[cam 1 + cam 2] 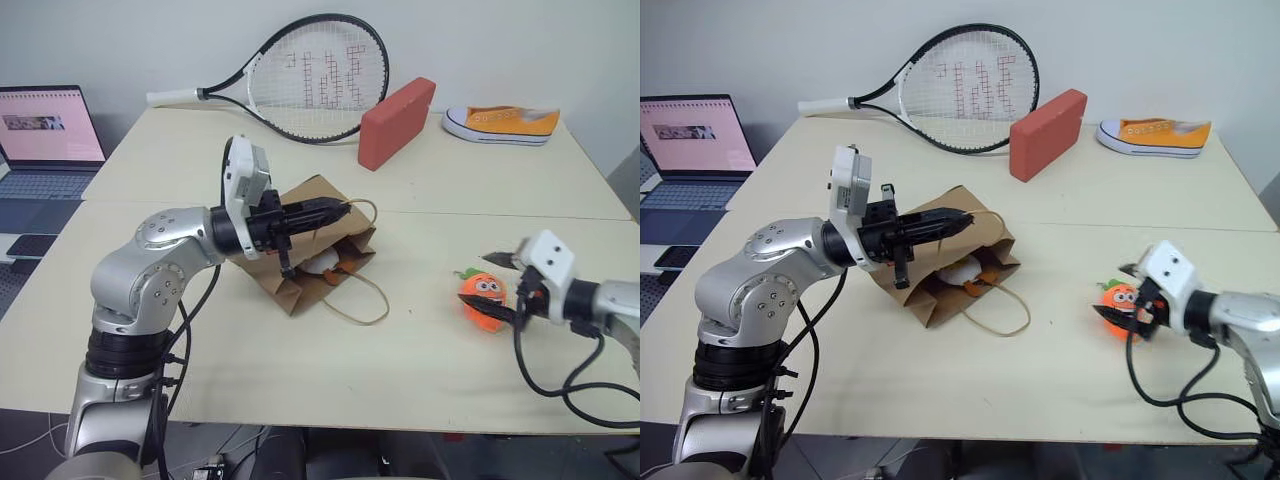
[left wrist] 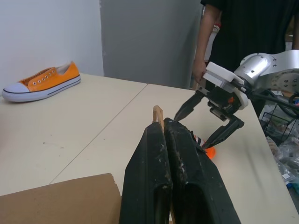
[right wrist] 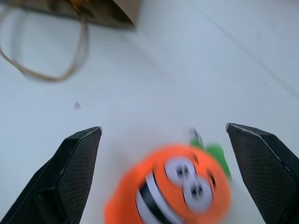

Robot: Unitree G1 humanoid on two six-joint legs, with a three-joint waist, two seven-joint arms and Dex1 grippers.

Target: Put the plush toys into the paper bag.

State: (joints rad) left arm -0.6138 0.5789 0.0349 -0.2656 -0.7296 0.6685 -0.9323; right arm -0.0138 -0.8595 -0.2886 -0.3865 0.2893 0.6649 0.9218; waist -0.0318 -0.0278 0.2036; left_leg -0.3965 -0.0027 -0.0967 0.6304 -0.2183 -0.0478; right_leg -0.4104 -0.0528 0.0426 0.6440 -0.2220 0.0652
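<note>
We see egg toy [image 1: 962, 272] already inside paper bag [image 1: 940, 250], which lies mid-table. Carrot toy [image 1: 483, 298] on table, right of bag, not yet grasped. R gripper [image 1: 508, 290] wide open around it; L gripper [image 1: 325, 213] pinches bag's handle.

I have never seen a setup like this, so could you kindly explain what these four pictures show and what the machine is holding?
This is a humanoid robot with two arms, each ending in two black fingers. Two pictures come from its head, looking down at a table; the other two from cameras on its wrists. The left gripper, fingers shut, pinches a handle of the paper bag, which lies on its side with the egg toy in its mouth. The right gripper is open around the carrot toy, not gripping it. Farther back lie a tennis racket, a red block and an orange sneaker; a laptop sits alongside.
</note>
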